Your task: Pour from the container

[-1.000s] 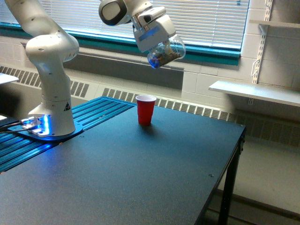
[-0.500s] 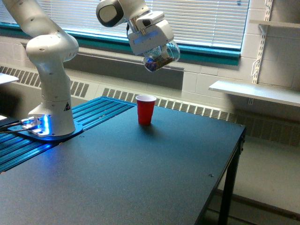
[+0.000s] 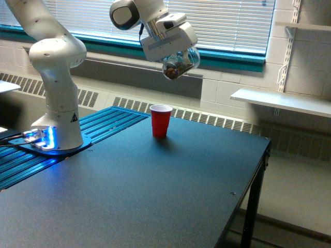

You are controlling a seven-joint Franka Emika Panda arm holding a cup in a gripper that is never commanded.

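**Clear cup held tilted above the red cup**

Far off to the exterior view's left of the gripper, and well below it, the white arm's base (image 3: 56,139) stands on a blue ribbed mat (image 3: 103,126) at the edge of the dark table (image 3: 155,206), with a blue light glowing at its foot. From that base the arm rises out of the top of the picture and comes back in as a white wrist just to the left of and above the gripper.

The gripper (image 3: 173,51) hangs high over the table in front of the window blinds (image 3: 227,20). It grasps the container (image 3: 180,63), a small clear cup that sits directly under and slightly to the right of the gripper body, pressed close against it. The container is tipped well off upright, lying nearly on its side. Brown bits show through its wall, gathered in the lower part. The fingers themselves are hidden behind the gripper housing and the cup, so how they stand on it cannot be made out.

Below the gripper, a little to its left and well apart from the container, a red cup (image 3: 161,121) stands upright on the table, mouth open upward.

Far to the right of the gripper, at a lower level, a white shelf (image 3: 282,102) juts from the wall.
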